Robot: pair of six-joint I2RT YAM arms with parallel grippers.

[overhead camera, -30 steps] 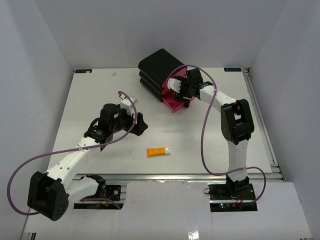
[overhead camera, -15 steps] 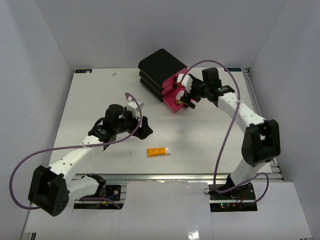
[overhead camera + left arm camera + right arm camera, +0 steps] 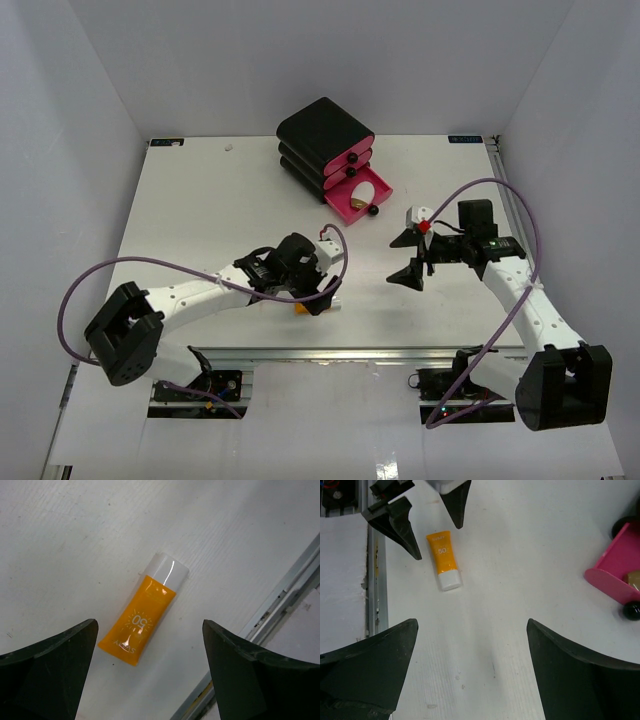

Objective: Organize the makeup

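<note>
The orange tube with white cap (image 3: 142,622) lies flat near the table's front edge. It also shows in the right wrist view (image 3: 443,560); in the top view only an orange sliver (image 3: 300,308) and the white cap show. My left gripper (image 3: 322,297) hovers over it, open and empty, jaws spread wide either side (image 3: 150,680). My right gripper (image 3: 402,258) is open and empty over bare table (image 3: 470,680), pointing towards the tube. The white-and-brown egg-shaped piece (image 3: 364,192) lies in the open bottom drawer. The lipsticks and tan bottle are out of view.
The black three-drawer box (image 3: 322,135) stands at the back centre, its pink bottom drawer (image 3: 345,207) pulled out towards the front right; the drawer also shows in the right wrist view (image 3: 612,565). A metal rail (image 3: 280,600) runs along the table's front edge, close to the tube.
My right gripper has drawn back from the drawer to the table's right middle. My left gripper has moved right and nearer, over the orange tube. The bottom drawer stands open.
</note>
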